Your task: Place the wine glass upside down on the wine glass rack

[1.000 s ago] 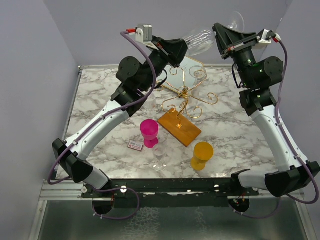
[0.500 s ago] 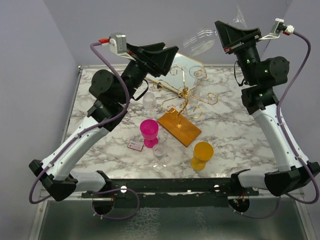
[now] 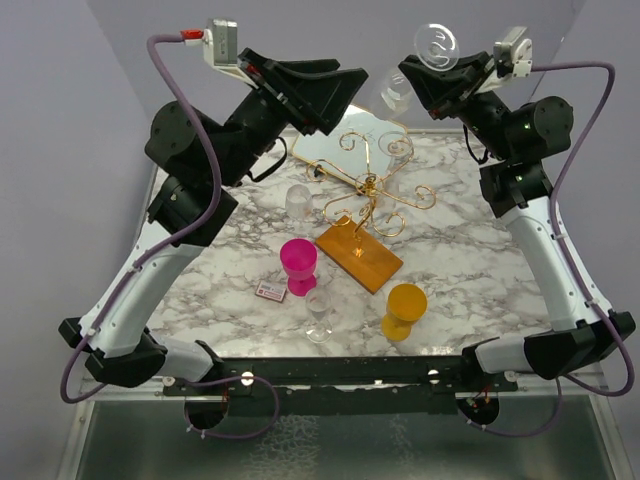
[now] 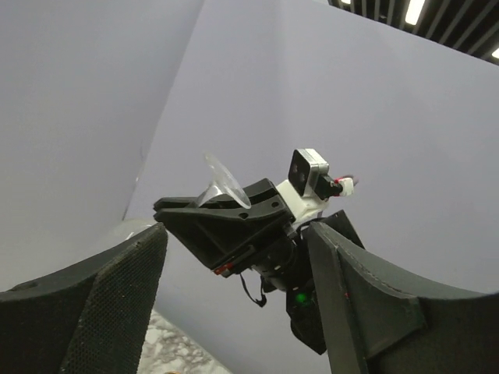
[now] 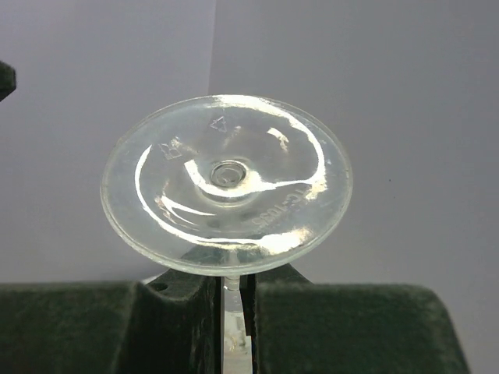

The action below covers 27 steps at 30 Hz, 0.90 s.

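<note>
A clear wine glass (image 3: 438,45) hangs high above the back of the table, foot upward and bowl (image 3: 394,93) lower left. My right gripper (image 3: 432,82) is shut on its stem. In the right wrist view the round foot (image 5: 226,183) faces the camera and the stem runs down between the fingers (image 5: 171,327). My left gripper (image 3: 335,95) is open and empty, a short way left of the bowl. Between its fingers (image 4: 93,304) the left wrist view shows the right gripper and the glass foot (image 4: 226,179). The gold wire wine glass rack (image 3: 370,195) stands below on its orange-brown base (image 3: 362,258).
On the marble table (image 3: 470,260) are a pink cup (image 3: 298,265), a yellow cup (image 3: 405,310), a clear glass (image 3: 320,315) near the front, another clear glass (image 3: 298,202) left of the rack, a small card (image 3: 270,291) and a gold-framed mirror (image 3: 340,145) behind the rack.
My left gripper opened, let go of the glass bowl and drew back to the left. My right gripper turned the glass so that its foot points up.
</note>
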{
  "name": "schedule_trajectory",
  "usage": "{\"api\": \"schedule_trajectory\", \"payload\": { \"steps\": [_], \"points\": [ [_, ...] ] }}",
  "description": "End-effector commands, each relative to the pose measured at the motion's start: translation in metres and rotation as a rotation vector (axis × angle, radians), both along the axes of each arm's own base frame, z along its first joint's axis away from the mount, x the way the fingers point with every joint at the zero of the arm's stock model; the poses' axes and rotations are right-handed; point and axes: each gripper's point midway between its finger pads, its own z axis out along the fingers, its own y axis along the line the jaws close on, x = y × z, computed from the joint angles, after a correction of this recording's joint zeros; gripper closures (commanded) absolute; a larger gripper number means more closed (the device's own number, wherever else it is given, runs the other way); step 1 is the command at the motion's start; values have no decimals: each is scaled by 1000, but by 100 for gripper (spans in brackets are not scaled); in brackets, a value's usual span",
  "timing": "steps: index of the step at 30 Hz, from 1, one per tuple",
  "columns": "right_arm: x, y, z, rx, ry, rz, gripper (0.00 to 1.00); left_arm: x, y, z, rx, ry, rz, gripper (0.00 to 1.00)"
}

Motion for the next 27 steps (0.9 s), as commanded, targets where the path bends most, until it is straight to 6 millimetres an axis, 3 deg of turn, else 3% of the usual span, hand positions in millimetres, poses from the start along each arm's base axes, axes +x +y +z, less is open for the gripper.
{"api": "schedule_trajectory", "payload": {
  "steps": [1, 8, 16, 27],
  "points": [
    [-15, 10, 10, -190, -223, 3, 99, -8, -25, -2, -6, 67, -155, 22],
    [-23, 18, 0, -314, -396, 15, 99, -17, -45, 19, -55, 49, -301, 18],
    [-24, 22, -4, -352, -482, 24, 99, 11, -53, -2, -58, 176, -242, 22],
    [-27, 30, -7, -364, -536, 61, 99, 28, -64, -23, -22, 259, -212, 37]
  ]
}}
